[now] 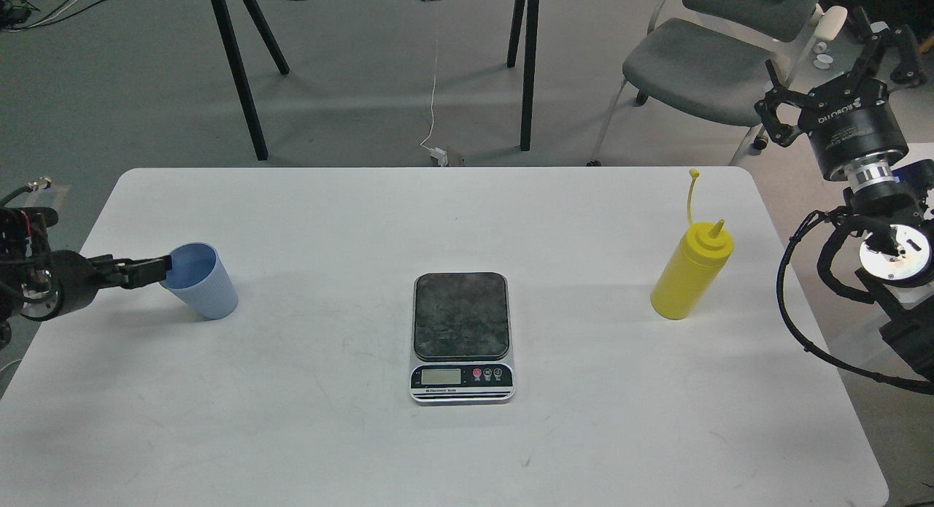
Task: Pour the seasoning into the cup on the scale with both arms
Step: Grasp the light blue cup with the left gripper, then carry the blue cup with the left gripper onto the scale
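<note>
The light blue ribbed cup [202,282] stands upright on the left of the white table [467,456]. My left gripper [159,268] comes in low from the left, its tip at the cup's left rim; its fingers overlap edge-on, so I cannot tell whether they are apart or touch the cup. The scale [462,335] sits at the table's middle with its dark plate bare. The yellow seasoning bottle [689,275] stands upright at the right, its cap strap sticking up. My right gripper [835,73] is raised off the table's right edge, open and empty, far above the bottle.
A grey chair [700,66] stands behind the table's right corner. Black trestle legs [241,76] and a white cable on the floor lie beyond the far edge. My right arm's cables [803,310] hang beside the table's right edge.
</note>
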Controlling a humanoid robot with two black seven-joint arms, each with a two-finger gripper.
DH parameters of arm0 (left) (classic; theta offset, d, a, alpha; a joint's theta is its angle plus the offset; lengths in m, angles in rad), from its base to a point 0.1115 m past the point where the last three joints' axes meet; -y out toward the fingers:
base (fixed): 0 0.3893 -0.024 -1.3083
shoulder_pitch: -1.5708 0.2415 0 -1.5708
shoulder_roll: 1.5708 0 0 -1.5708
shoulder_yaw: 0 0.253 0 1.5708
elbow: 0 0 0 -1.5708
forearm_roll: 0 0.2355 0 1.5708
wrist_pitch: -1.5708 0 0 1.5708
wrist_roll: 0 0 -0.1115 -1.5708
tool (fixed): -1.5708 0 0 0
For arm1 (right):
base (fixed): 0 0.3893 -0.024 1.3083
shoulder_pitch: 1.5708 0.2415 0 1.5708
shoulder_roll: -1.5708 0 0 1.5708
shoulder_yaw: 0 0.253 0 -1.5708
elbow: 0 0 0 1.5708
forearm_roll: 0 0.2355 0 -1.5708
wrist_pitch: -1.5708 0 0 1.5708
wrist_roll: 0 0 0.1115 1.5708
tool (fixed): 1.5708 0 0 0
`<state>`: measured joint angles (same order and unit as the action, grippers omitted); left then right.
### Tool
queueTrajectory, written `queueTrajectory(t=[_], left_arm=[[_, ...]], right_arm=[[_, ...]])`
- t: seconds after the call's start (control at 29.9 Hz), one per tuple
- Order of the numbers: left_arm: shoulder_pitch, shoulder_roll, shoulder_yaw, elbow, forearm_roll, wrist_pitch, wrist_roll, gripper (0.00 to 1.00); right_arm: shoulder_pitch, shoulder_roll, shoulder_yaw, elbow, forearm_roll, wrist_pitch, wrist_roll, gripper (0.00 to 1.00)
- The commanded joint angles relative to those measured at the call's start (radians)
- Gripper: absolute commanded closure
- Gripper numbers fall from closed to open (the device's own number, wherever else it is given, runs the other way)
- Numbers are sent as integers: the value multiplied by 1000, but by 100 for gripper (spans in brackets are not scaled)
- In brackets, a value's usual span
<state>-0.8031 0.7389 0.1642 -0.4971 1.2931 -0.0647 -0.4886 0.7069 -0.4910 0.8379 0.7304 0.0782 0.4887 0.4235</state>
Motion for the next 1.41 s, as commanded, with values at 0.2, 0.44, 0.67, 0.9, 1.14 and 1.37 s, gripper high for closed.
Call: queueTrajectory(t=[0.2,0.44,0.67,0.9,1.14,1.37], left_arm=[[7,-29,-5,-1,-11,14,0,10],[-5,-26,-3,0,-12,25,0,88],[-21,-19,0,2,-9,22,0,98],[-21,-19,-2,-9,-12,22,0,99],[-59,22,-5,-79,-12,11,0,99],[-249,177,-12,-467,-11,-82,0,99]], right_arm=[[-1,0,0,0,0,0,0,1],[-1,0,0,0,0,0,0,1],[-1,0,0,0,0,0,6,1],[-1,0,-2,0,0,0,6,1],[-4,0,0,0,0,0,6,1],[-4,0,3,0,0,0,8,1]])
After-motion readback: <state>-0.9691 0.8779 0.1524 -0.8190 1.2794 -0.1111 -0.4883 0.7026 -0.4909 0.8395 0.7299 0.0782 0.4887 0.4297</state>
